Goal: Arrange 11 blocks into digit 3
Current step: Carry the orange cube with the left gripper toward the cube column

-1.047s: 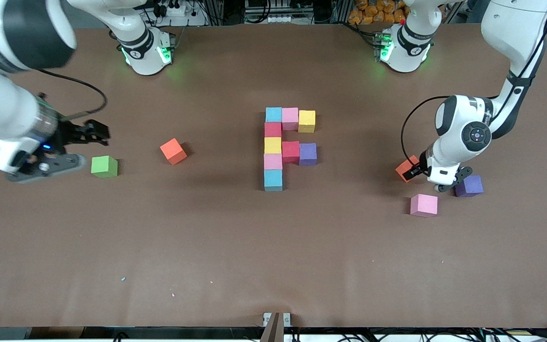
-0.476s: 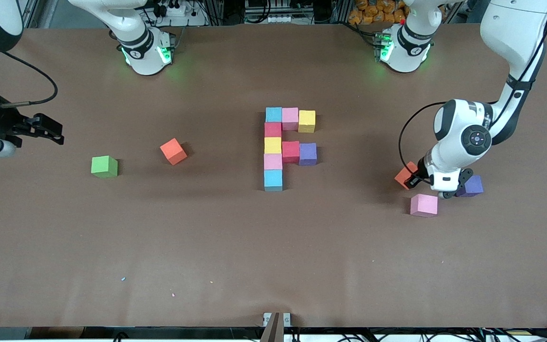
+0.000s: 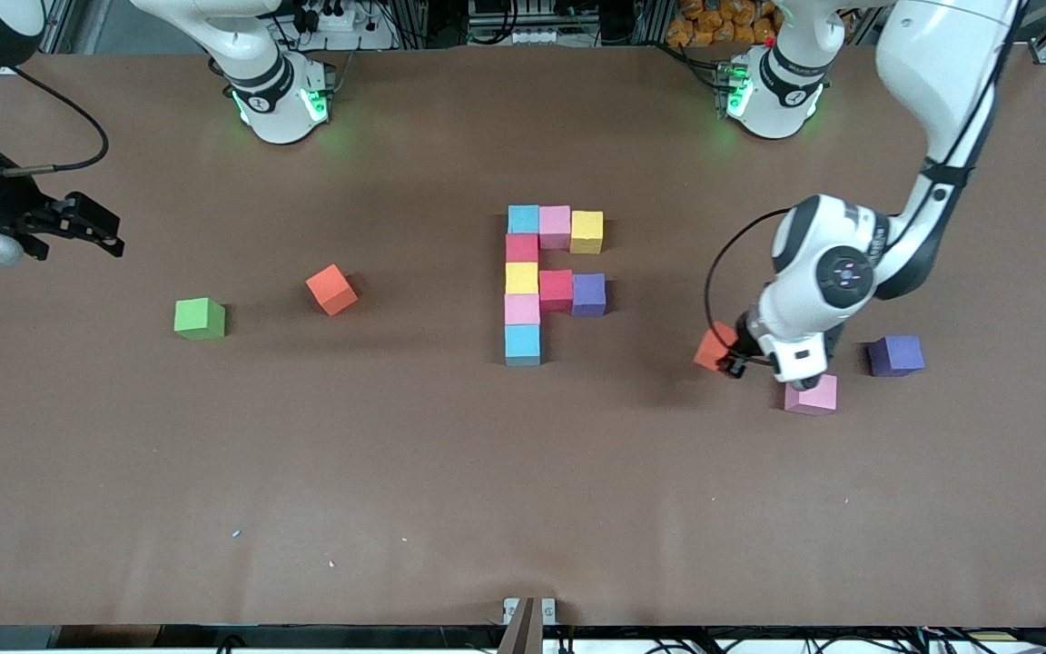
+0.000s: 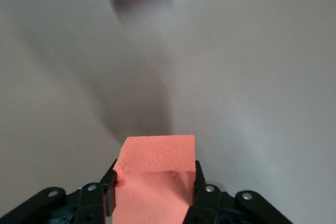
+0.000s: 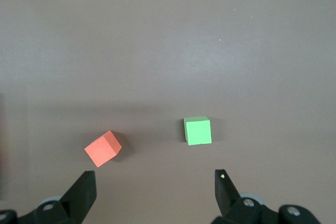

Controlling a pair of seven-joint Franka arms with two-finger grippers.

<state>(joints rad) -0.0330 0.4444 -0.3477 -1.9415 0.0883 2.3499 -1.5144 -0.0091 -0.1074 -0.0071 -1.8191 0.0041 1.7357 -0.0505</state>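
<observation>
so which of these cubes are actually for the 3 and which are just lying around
For the job:
- partial digit, nine cubes touching
- orange cube shut in the left gripper
- loose orange cube, pink cube, purple cube

Lying about:
- green cube
- small specks on the table

Right gripper waits open.

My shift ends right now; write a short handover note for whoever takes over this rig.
Left gripper: shut on an orange block, over bare table between the figure and the loose pink block.
Right gripper: open, waiting at its arm's end of the table.
Done: nine blocks, column plus two bars.
Left: the bar nearest the front camera, two blocks.
Loose: second orange block, purple block, green cube.
</observation>
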